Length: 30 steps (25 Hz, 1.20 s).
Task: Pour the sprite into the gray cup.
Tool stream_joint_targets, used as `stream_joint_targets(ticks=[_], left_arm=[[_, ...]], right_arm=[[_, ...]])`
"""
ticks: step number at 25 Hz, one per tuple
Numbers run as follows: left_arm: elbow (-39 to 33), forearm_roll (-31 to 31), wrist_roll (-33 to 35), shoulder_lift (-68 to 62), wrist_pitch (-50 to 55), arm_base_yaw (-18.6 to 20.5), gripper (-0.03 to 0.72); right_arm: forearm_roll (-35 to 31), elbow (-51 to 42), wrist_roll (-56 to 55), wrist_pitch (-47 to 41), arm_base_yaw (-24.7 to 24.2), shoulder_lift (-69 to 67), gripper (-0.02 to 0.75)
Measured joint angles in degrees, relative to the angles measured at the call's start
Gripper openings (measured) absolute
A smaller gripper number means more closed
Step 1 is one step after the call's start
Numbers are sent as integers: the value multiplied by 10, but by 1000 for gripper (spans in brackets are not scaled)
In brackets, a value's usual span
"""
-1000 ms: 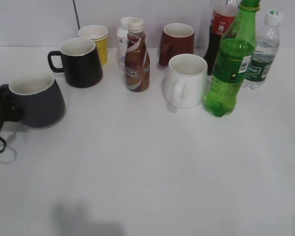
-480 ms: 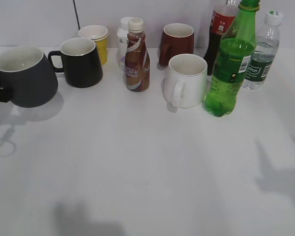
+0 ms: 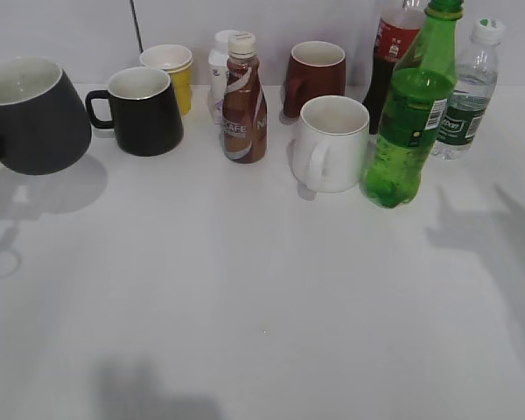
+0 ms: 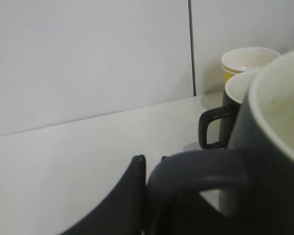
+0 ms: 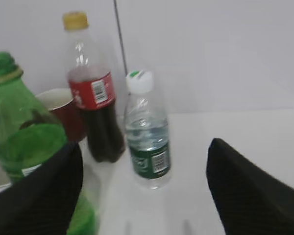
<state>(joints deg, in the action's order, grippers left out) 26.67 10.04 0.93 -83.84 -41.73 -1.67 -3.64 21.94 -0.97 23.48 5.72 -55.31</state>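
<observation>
We hold the gray cup (image 3: 31, 114) at the far left, lifted, our left gripper (image 4: 137, 196) clamped on its handle; a weak grip could tip it. Our right gripper (image 5: 142, 191) gapes wide and empty toward the sprite (image 3: 411, 114), far right, and could topple neighbours. We count five cups and five bottles.
</observation>
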Motion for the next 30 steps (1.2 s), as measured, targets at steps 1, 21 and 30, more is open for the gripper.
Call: stream_joint_targets(ticks=[1,21,30], left_arm=[[0,1,-1,2,0,0,55],[0,23,-1,8,31,0,55],[0,24,-1,8,31,0,55]], right_arm=[[33,-1,-38,17,0,-28,587],[295,-91,-175,316,0,-303,533],[315,5,-118,403,0,-425,612]])
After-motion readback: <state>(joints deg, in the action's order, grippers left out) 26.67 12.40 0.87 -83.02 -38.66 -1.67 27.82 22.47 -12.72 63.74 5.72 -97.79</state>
